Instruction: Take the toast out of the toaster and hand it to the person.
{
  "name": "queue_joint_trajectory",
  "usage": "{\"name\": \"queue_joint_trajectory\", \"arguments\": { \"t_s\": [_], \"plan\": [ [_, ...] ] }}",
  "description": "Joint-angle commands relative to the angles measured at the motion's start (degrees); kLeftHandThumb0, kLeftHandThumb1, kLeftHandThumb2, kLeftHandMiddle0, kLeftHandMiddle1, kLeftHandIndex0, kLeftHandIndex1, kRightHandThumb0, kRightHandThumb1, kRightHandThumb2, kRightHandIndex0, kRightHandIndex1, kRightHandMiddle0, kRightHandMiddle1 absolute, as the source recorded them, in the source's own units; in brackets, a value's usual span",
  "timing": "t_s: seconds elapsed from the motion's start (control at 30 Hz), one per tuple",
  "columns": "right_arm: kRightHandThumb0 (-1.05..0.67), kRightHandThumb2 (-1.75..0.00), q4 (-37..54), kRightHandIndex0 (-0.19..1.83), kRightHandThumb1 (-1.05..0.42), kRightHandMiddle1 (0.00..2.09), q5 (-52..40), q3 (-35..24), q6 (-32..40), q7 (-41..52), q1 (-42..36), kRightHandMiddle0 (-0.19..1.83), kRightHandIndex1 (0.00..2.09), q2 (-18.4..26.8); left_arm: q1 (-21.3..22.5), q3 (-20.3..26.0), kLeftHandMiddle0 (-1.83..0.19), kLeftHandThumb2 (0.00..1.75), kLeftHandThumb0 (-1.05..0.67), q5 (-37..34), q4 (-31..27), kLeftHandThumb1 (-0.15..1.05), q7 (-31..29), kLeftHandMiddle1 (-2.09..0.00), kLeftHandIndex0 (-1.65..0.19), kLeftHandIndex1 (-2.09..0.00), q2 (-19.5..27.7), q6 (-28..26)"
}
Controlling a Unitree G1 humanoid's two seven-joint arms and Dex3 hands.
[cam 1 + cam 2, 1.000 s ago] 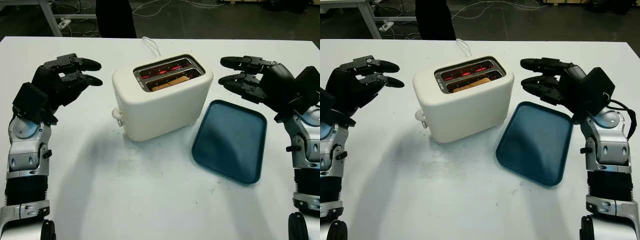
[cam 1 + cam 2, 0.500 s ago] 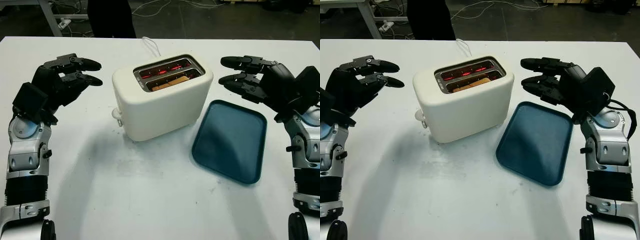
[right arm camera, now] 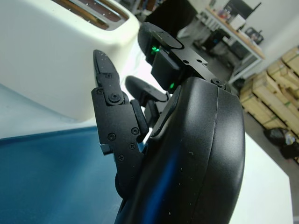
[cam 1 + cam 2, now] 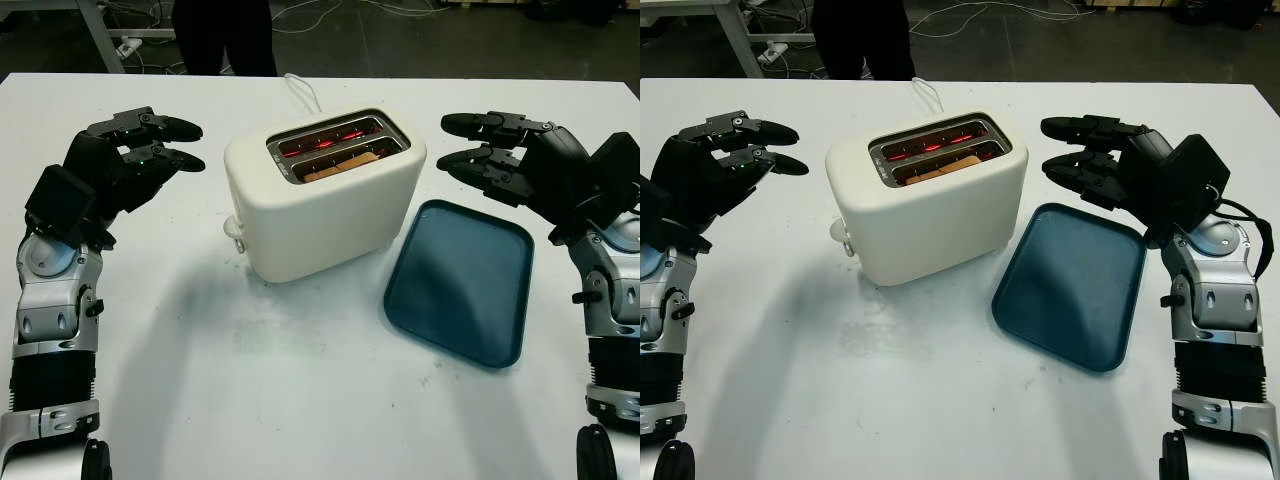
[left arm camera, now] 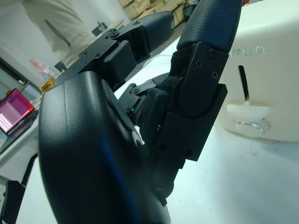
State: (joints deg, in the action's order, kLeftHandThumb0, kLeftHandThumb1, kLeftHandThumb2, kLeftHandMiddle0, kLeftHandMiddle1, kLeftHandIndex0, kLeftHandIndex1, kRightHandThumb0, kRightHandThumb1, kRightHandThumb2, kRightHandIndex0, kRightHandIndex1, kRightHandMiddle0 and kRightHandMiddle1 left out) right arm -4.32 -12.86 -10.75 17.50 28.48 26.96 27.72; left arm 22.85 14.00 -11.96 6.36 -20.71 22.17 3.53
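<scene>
A cream two-slot toaster (image 4: 320, 200) stands mid-table, its slots glowing red. A slice of toast (image 4: 342, 166) sits low in the near slot, only its top edge showing. My left hand (image 4: 165, 143) hovers open to the left of the toaster, a hand's width away. My right hand (image 4: 468, 142) hovers open to the toaster's right, above the far corner of a blue tray (image 4: 462, 280). The toaster's side lever and knob (image 5: 246, 112) show in the left wrist view. A person (image 4: 224, 35) in dark clothing stands beyond the far table edge.
The blue tray lies flat to the right of the toaster. A white power cord (image 4: 300, 90) runs from the toaster toward the far edge. Bare white tabletop (image 4: 300, 380) stretches in front of the toaster. Cables and a table leg (image 4: 100, 35) lie on the floor behind.
The person behind the table has shifted a little to the left. Both hands and the toaster stay where they were.
</scene>
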Motion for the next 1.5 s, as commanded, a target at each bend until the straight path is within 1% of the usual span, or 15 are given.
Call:
{"name": "queue_joint_trajectory", "arguments": {
  "t_s": [0.0,0.93,1.03,1.17,1.27,1.47],
  "plan": [
    [-0.28,0.00,0.14,0.46,-0.88,0.07,-0.75,-0.42,-0.21,-0.18,0.18,0.76,0.83,-0.08,0.46,0.15,-0.84,0.00,-1.05,-0.23,-0.40,0.88,0.36,-0.71,-0.85,-0.57,0.25,0.22],
    [-0.26,0.00,0.15,0.42,-0.89,0.05,-1.90,-0.56,0.85,-0.11,0.49,0.74,0.86,0.01,0.04,0.24,-0.84,0.00,-1.05,-0.72,-0.81,0.87,0.62,-0.72,-0.85,-0.57,0.18,-0.66],
    [-0.26,0.00,0.04,0.43,-0.88,0.06,-1.34,-0.34,-0.08,-0.27,0.29,0.75,0.87,0.15,0.07,0.13,-0.84,0.00,-1.05,-0.31,-0.49,0.88,0.44,-0.72,-0.84,-0.57,0.39,0.17],
    [-0.26,0.00,-0.74,0.43,-0.88,0.06,-1.33,-0.34,-0.96,0.10,0.32,0.75,0.87,0.15,-0.14,0.19,-0.83,0.00,-1.05,-0.35,-0.76,0.88,0.68,-0.72,-0.84,-0.57,0.25,-0.07],
    [-0.25,0.00,0.19,0.41,-0.89,0.05,-1.58,-0.54,0.50,-0.58,0.09,0.74,0.86,0.03,-0.40,0.32,-0.84,0.00,-1.05,-0.48,-1.12,0.88,0.97,-0.73,-0.84,-0.58,0.14,-0.54],
    [-0.22,-0.01,-1.54,0.42,-0.91,0.04,-0.58,-0.38,-1.88,-1.15,-0.02,0.72,0.85,-0.02,-0.46,0.58,-0.84,0.00,-1.05,-0.79,-1.00,0.88,1.04,-0.73,-0.84,-0.59,0.11,-0.53]
  ]
}}
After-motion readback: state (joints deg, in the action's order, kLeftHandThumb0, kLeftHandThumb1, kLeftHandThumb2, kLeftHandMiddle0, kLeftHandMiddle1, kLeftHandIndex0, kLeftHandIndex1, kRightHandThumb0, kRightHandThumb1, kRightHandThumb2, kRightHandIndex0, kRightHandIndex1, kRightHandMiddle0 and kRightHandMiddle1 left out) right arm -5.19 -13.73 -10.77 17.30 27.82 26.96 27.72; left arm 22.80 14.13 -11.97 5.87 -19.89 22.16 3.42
